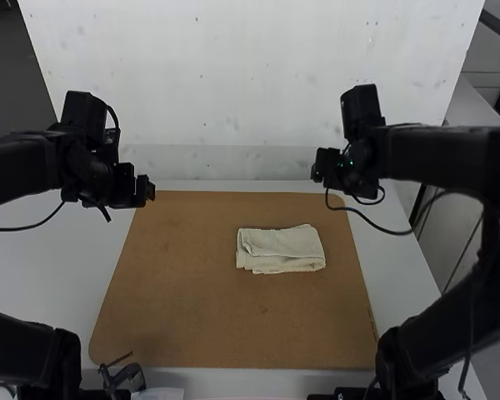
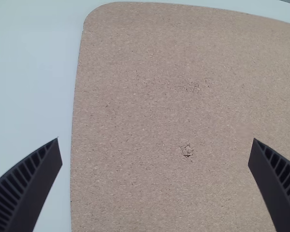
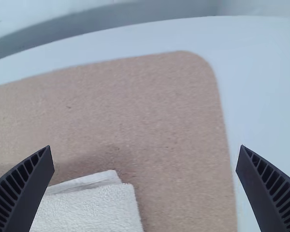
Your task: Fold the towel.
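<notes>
At the left, the left gripper (image 2: 156, 145) is hanging above the brown board (image 1: 167, 292) near its far left corner, its fingers spreading wide with nothing between them. Right of the board's middle, the towel (image 1: 281, 249) is lying flat in a compact, roughly rectangular bundle. Its layers are stacking up, so it is looking folded more than once, though the exact count isn't showing. Under-layers are peeking out unevenly at the near and far edges. Farther right, the right gripper (image 3: 145, 148) is hovering by the board's far right corner, fingers well apart and empty. The folding is seeming essentially complete; at most, some edge straightening is remaining.
</notes>
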You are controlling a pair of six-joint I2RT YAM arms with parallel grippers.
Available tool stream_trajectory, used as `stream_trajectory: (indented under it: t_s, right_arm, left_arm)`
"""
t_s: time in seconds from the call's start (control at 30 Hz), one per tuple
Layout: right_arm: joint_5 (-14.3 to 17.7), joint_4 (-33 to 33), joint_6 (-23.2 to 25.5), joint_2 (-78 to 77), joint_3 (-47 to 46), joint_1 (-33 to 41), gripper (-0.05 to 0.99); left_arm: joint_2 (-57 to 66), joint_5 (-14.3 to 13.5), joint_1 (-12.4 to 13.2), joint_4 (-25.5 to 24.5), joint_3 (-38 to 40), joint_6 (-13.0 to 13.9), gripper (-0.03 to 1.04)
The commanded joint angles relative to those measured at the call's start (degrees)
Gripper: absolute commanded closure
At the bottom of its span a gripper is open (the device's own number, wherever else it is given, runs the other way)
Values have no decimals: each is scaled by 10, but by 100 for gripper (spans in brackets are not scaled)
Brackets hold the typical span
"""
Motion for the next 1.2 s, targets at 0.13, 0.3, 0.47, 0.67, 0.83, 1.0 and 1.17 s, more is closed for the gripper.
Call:
stream_trajectory:
  t_s: [0.13, 0.3, 0.47, 0.67, 0.83, 1.0, 1.17]
  right_arm:
    - [-31, 39, -58, -211, -96, -62, -4]
    - [-32, 44, -58, -351, -151, -64, -4]
    - [-28, 37, -58, -468, -189, -79, -4]
    - [-31, 41, -71, -587, -251, -91, -3]
    - [-30, 43, -76, -641, -272, -93, -3]
    - [-34, 45, -85, -658, -277, -113, -3]
    - [-33, 45, -85, -684, -288, -113, -3]
  left_arm:
    - [-64, 5, -8, 16, -18, 8, 0]
    - [-106, 5, -12, 16, -27, 8, 0]
    - [-147, 2, -12, 29, -56, 9, 0]
    - [-212, 5, -15, 62, -98, 17, 0]
    - [-273, 5, -15, 89, -140, 18, 0]
    - [-333, -4, -15, 93, -171, 18, 0]
    - [-404, -35, -17, 93, -191, 18, 0]
